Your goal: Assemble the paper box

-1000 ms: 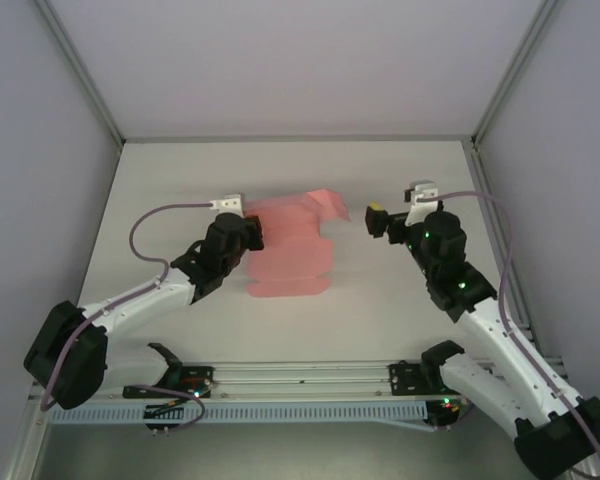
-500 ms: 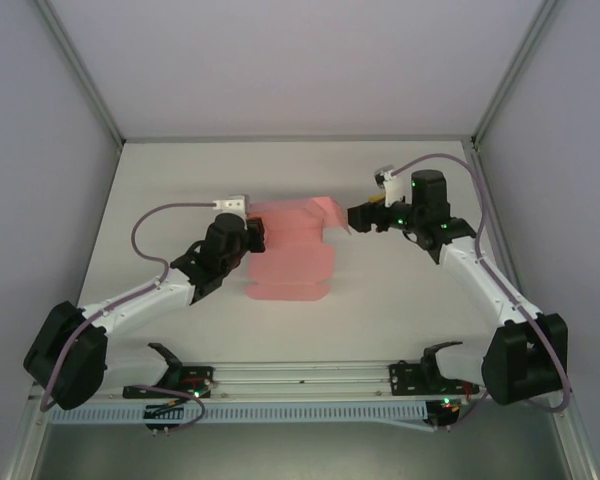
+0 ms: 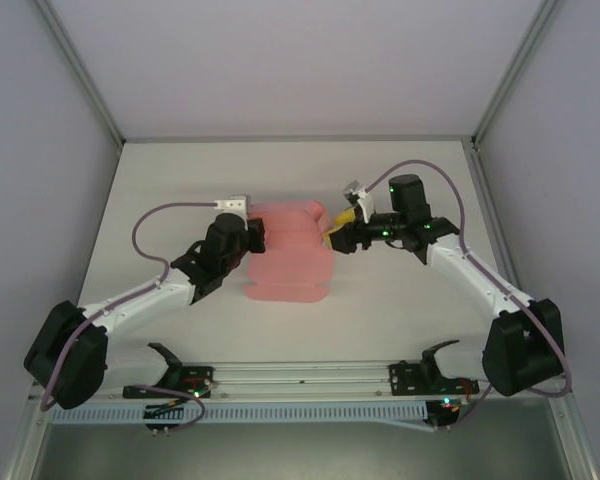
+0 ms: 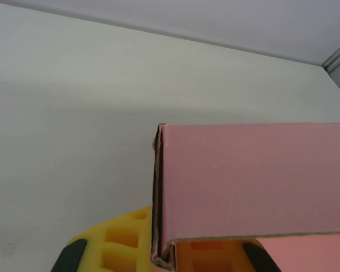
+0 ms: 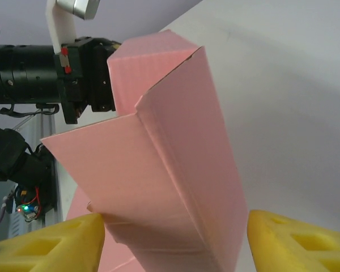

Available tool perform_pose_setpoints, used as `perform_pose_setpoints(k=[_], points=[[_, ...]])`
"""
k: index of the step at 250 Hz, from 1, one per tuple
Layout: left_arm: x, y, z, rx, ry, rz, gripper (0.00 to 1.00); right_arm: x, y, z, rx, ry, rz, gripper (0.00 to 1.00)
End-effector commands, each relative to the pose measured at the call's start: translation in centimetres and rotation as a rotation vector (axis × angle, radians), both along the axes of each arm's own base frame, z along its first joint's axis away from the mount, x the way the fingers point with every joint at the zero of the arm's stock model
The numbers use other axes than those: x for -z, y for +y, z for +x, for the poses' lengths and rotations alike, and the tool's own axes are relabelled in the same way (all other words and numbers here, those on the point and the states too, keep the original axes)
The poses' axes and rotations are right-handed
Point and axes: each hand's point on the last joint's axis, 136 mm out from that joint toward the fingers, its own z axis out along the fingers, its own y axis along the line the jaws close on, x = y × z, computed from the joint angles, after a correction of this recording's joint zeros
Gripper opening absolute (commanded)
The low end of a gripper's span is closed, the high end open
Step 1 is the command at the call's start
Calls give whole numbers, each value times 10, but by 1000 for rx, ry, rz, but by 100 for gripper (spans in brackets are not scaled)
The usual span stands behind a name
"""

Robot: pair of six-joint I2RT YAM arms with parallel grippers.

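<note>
**Paper box held at one end, right pincer astride the other**

1. Location. The paper box [image 3: 285, 255] sits about mid-desk, well clear of every edge of the desk [image 3: 160, 180]. It is only part folded. A flat pink panel lies toward the near edge, and a raised wall stands along the far side of the card.

2. Governing relation. The long axis of that raised wall runs left to right, from one pincer to the other. From the right wrist camera the wall runs straight away from me toward the left arm's tool. The right pincer [image 3: 332, 235] is at the wall's right end and the left pincer [image 3: 252, 235] is at its left end. Neither arm is meaningfully nearer (both are right at the card).

3. Left pincer. It is closed on the box. In its wrist view the upright corner fold of the card is pinched between the yellow pads [image 4: 113, 249].

4. Right pincer. The fingers [image 5: 45, 243] are spread wide apart, with the folded wall standing in the gap between them. It holds nothing, and I cannot tell whether either finger touches the card.

5. Judgement. The next action probably falls to the right arm, closing on or pressing that wall while the left end is anchored. Thin card may buckle if squeezed off-axis.
</note>
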Motion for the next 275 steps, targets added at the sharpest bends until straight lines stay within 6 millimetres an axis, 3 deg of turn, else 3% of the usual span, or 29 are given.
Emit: perform_pose_setpoints(k=[1, 35, 88, 150, 179, 230, 275], points=[[-7, -3, 3, 12, -22, -6, 0, -3, 12, 1, -29, -13, -8, 67], [-4, -3, 4, 10, -13, 2, 0, -1, 26, 0, -35, -50, -26, 61], [3, -3, 6, -3, 3, 16, 0, -5, 33, -2, 20, -120, -59, 67], [7, -4, 9, -7, 11, 29, 0, -4, 0, 23, 295, -157, -181, 67], [8, -4, 10, -7, 14, 33, 0, -12, -3, 18, 289, -198, -176, 67], [9, -4, 8, -3, 12, 32, 0, -29, -26, 10, 342, -280, -154, 81], [7, -6, 8, 12, 5, 31, 0, -35, -64, 27, 476, -220, -90, 89]])
